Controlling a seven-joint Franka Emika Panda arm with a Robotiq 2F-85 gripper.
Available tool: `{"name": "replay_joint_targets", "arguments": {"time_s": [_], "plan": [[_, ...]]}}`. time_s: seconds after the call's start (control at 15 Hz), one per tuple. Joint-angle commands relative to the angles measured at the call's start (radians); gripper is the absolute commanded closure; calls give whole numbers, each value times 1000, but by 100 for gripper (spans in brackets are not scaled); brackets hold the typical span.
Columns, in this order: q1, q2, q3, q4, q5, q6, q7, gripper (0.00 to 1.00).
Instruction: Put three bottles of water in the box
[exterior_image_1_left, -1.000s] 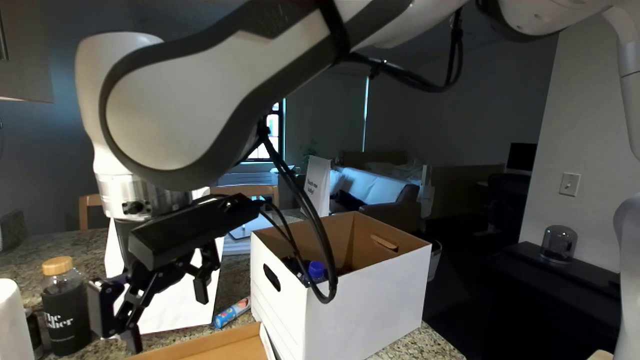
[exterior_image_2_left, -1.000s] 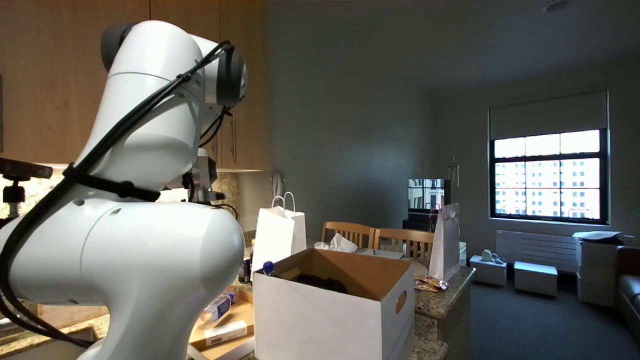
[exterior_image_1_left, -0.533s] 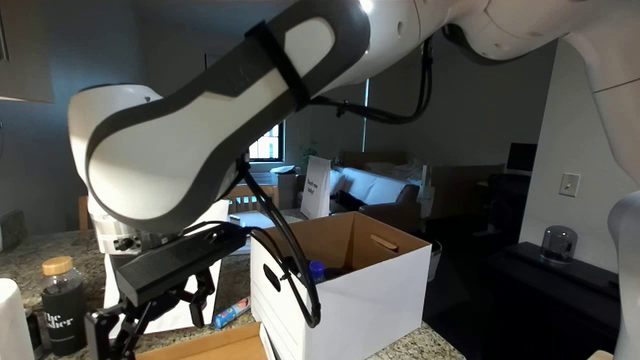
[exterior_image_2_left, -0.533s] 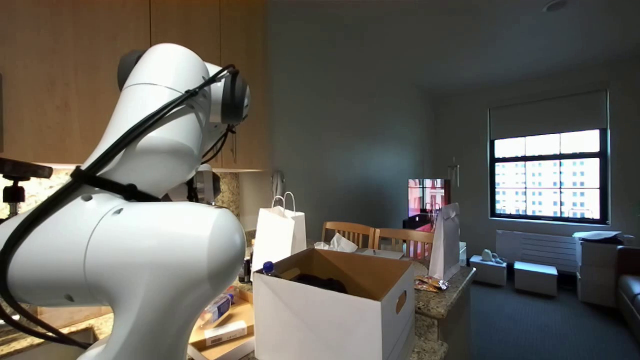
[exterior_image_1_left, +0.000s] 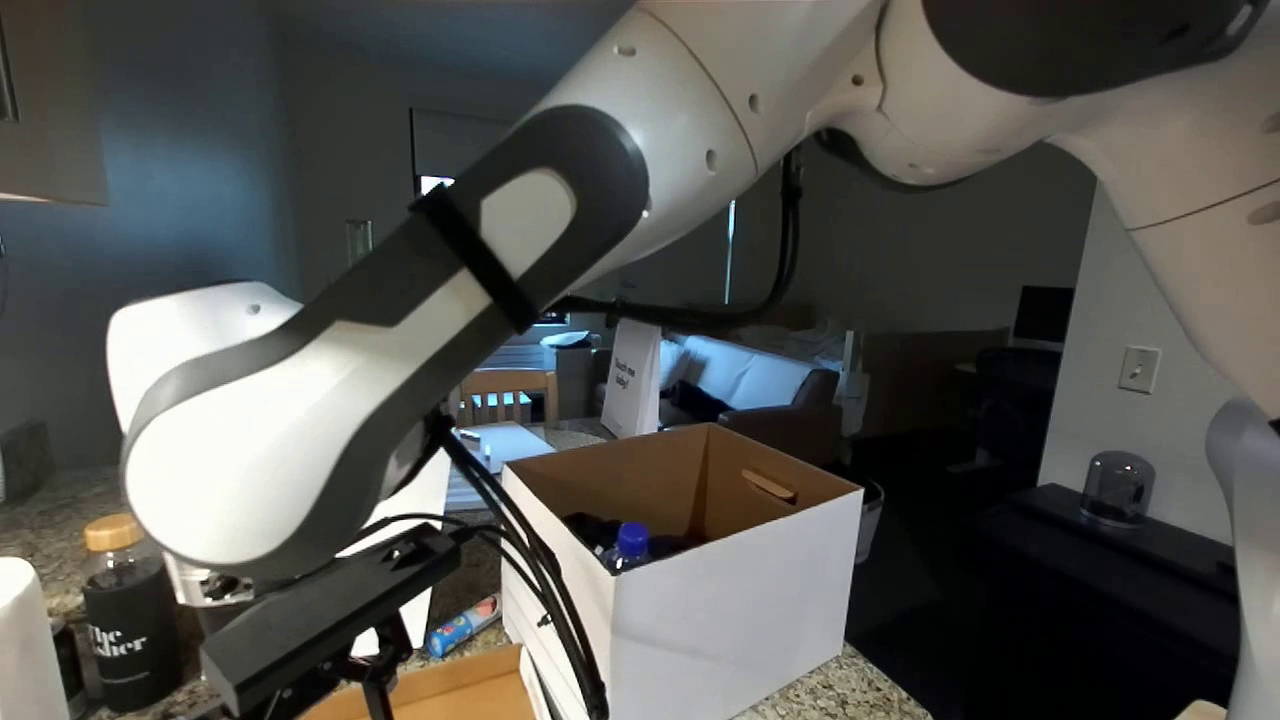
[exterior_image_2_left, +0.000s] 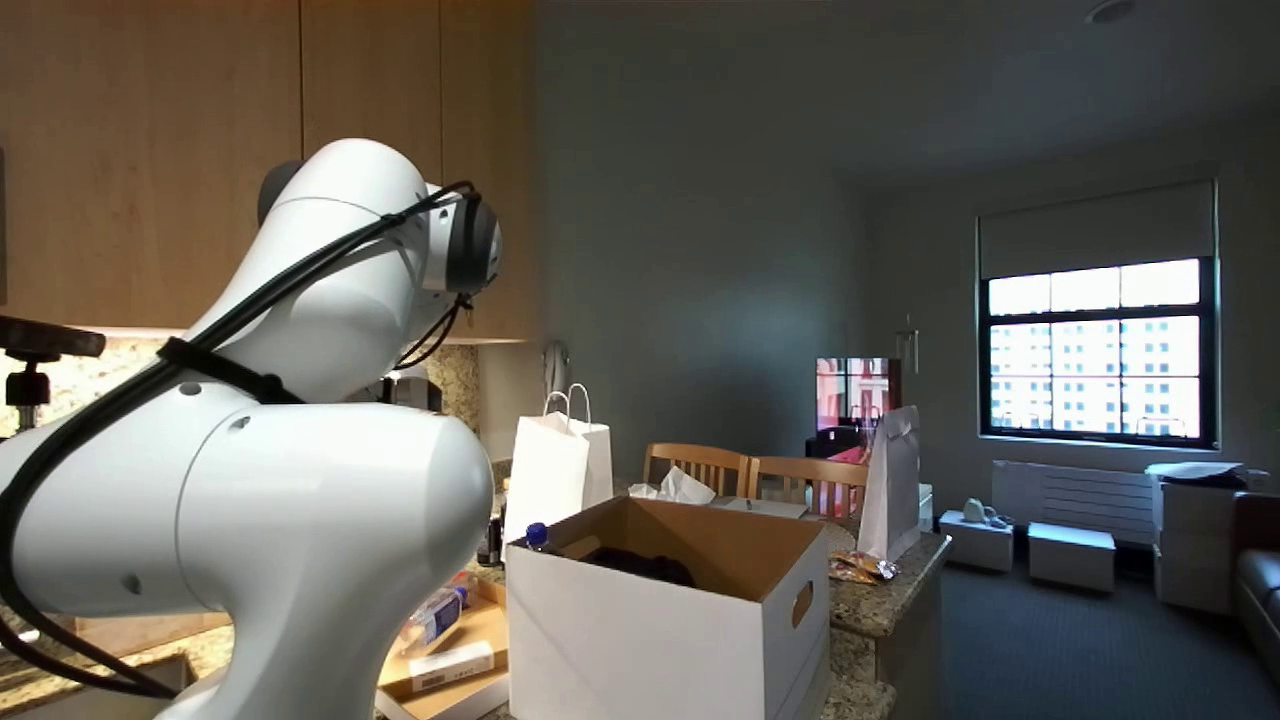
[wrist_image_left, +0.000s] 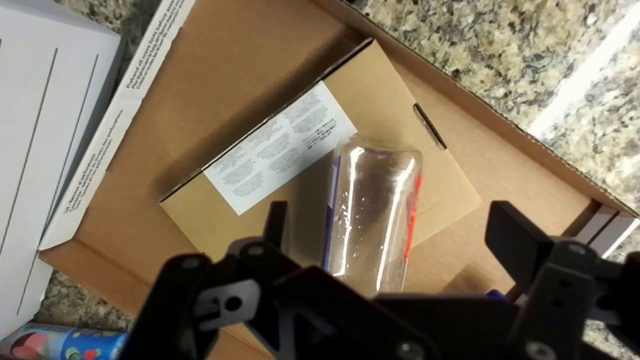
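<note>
While end effector (wrist_image_left: 389, 227) gapes, plastic btl (wrist_image_left: 372, 212) lies in shallow cardbd tray (wrist_image_left: 220, 70).

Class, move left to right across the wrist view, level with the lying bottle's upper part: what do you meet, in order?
White box, tray's printed edge, white label, clear bottle, granite counter.
</note>
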Motion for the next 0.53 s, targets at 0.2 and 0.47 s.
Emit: {"name": "replay_joint_targets", "arguments": {"time_s": [0.2, 0.47], "plan": [[25, 119, -40, 88, 58, 4, -52, 0], [17, 168, -26, 129, 122, -5, -123, 0]]}}
